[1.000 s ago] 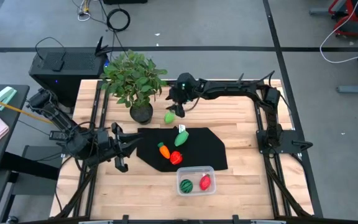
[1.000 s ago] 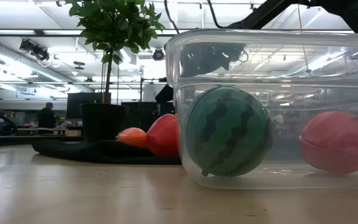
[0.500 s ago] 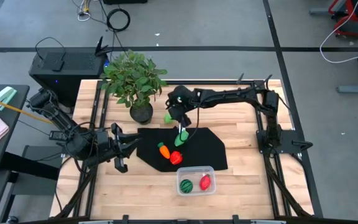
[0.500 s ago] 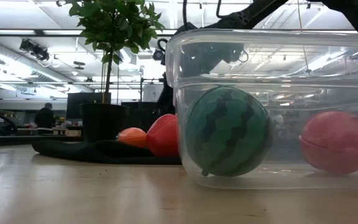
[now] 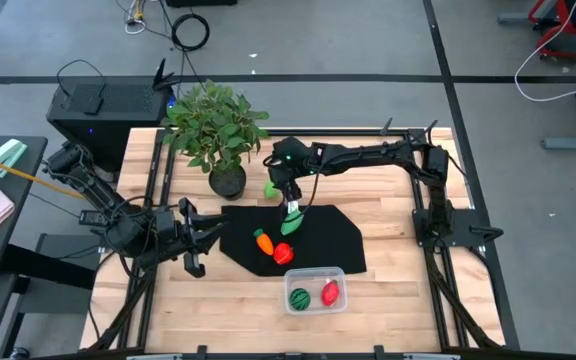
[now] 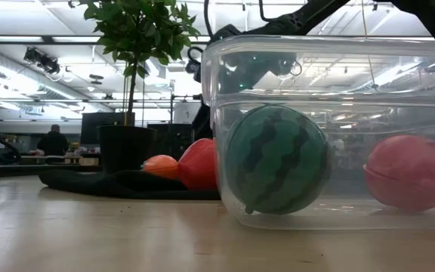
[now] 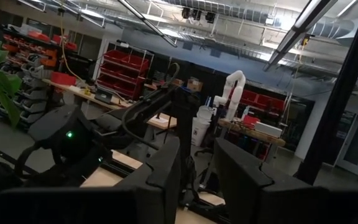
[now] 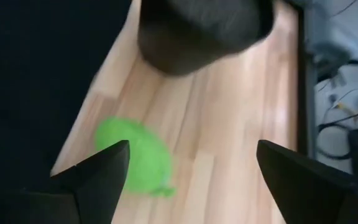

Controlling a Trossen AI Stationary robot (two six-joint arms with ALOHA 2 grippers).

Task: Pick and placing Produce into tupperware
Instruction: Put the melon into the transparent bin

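Two done: striped green melon (image 5: 298, 297) and red fruit (image 5: 330, 292) sit in my clear plastic tub (image 5: 315, 272). Four left. Right claw (image 8: 185, 180) wide over light-green piece (image 8: 135, 158); left claw (image 7: 194, 180) parted, idle.

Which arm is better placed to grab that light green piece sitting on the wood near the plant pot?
Right. The right gripper hovers open beside the light green piece, which shows between its fingers in the wrist view. The left gripper waits at the table's left edge.
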